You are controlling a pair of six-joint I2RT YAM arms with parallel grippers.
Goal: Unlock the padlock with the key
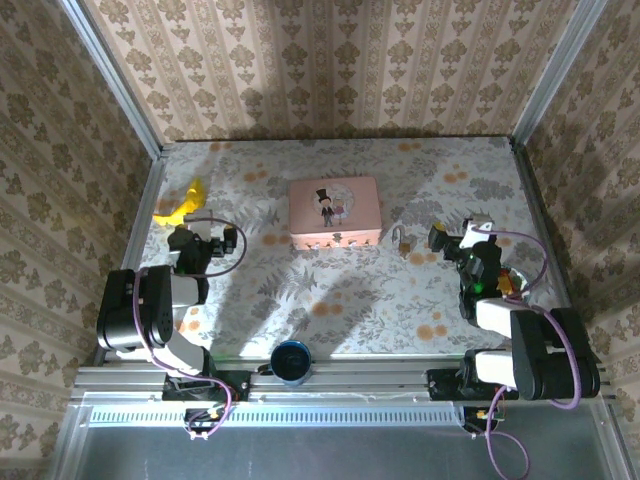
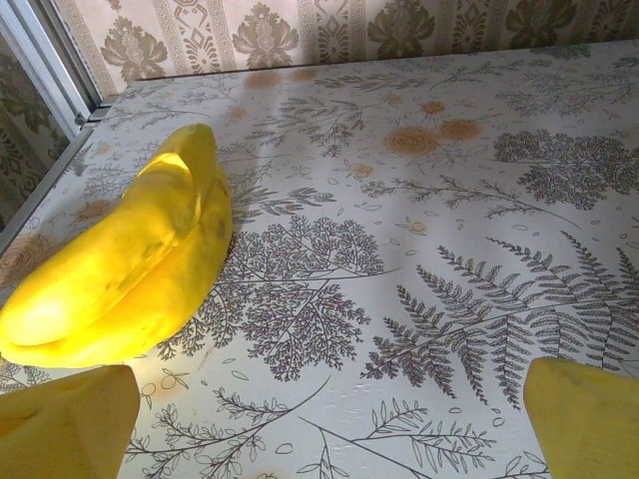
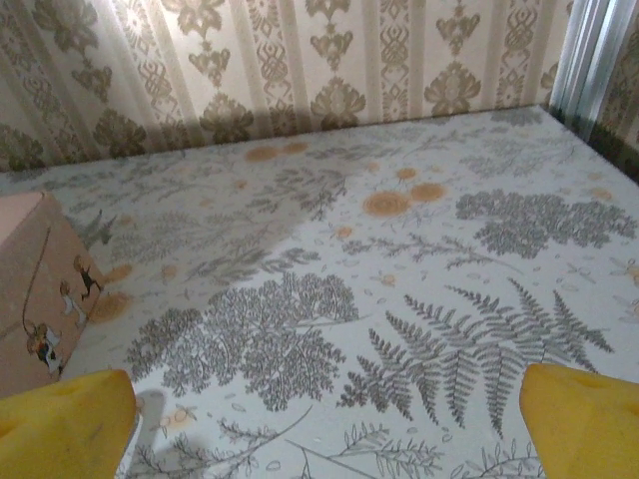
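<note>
Both claws spread wide, nothing pinched. Left claw (image 2: 324,431) sits low by banana (image 2: 130,269), well apart from the job. Right claw (image 3: 324,427) is near the box (image 1: 335,212). Padlock (image 1: 400,240) lies on worktop (image 1: 300,300) just right of the box, between box and right claw. Key: too small to tell.

Risks, as judged:
- tiny loose lock skids or jams against box when nudged
- unbraced lock twists with key

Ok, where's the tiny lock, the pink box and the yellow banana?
tiny silvery-brass metal padlock (image 1: 401,243), top view, on its body.
pink rectangular box (image 1: 335,208), top view, middle of its lid.
yellow curved banana (image 2: 130,264), left wrist view, middle of its side.
</note>
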